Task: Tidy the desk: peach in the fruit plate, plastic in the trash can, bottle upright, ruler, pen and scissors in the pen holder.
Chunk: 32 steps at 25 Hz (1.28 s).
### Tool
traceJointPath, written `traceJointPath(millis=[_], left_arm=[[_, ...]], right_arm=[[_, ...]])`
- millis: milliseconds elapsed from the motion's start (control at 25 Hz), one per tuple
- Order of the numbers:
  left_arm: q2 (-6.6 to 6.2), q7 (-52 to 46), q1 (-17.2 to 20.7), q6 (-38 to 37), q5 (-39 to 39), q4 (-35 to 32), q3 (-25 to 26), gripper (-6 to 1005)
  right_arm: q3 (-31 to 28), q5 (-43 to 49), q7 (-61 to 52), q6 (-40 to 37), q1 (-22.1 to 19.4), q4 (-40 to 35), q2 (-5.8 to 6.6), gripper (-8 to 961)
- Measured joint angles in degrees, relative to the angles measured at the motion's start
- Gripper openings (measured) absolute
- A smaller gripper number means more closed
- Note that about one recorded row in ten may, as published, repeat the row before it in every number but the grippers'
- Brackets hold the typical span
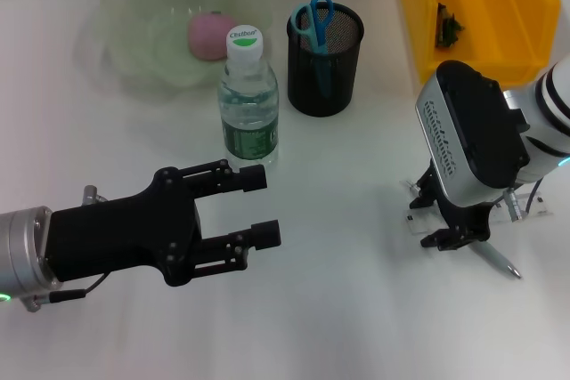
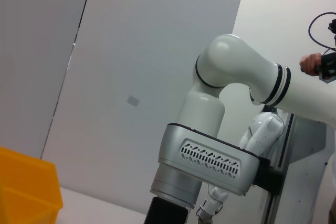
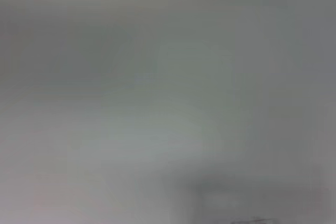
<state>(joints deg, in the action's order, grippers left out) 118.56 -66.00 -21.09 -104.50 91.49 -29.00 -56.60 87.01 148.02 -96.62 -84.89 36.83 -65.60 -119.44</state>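
White desk surface fills the head view, with a plain grey wall behind it in the left wrist view.

Completed items, judged from position: the peach lies in the translucent fruit plate; the water bottle stands upright just in front of the plate; the blue-handled scissors stand in the black mesh pen holder. The yellow bin at the far right holds a small dark-green scrap.

Remaining items: the pen lies flat on the desk beneath the right gripper, its tip pointing toward the near right. A clear ruler appears to lie just behind it, largely hidden by the wrist.

Right gripper: lowered onto the desk, fingertips at the pen's upper end. Jaws open; whether they are closing or in contact with the pen cannot be determined. The right wrist view shows only a featureless grey blur.

Left gripper: hovers over the near-left desk, level with the bottle's base, jaws spread wide, holding nothing.

Handling, as judgement: the pen is light, rigid, thin and smooth. It can roll or pivot if pinched off-centre. Grip across the barrel near mid-length. The ruler is flat, stiff and slick; lifting it by one edge is likely easier.
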Motion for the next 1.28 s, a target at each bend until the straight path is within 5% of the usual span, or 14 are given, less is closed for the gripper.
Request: traceJointPath(millis=[160, 360, 840, 1280], left_arm=[[0.0, 0.0, 0.0, 0.0, 0.0, 0.0, 0.02, 682], [0.0, 0.0, 0.0, 0.0, 0.0, 0.0, 0.59, 682], [-0.06, 0.0, -0.16, 0.0, 0.0, -0.01, 0.61, 682], [-0.09, 0.0, 0.03, -0.43, 0.0, -0.09, 0.71, 681]], right_arm=[[0.0, 0.0, 0.0, 0.2, 0.05, -0.02, 0.0, 473], [0.0, 0.0, 0.0, 0.84, 0.09, -0.01, 0.0, 410], [-0.05, -0.39, -1.18, 1.08, -0.61, -1.58, -0.12, 381], [-3.91, -4.72, -4.59, -1.92, -4.53, -13.16, -0.18, 395]])
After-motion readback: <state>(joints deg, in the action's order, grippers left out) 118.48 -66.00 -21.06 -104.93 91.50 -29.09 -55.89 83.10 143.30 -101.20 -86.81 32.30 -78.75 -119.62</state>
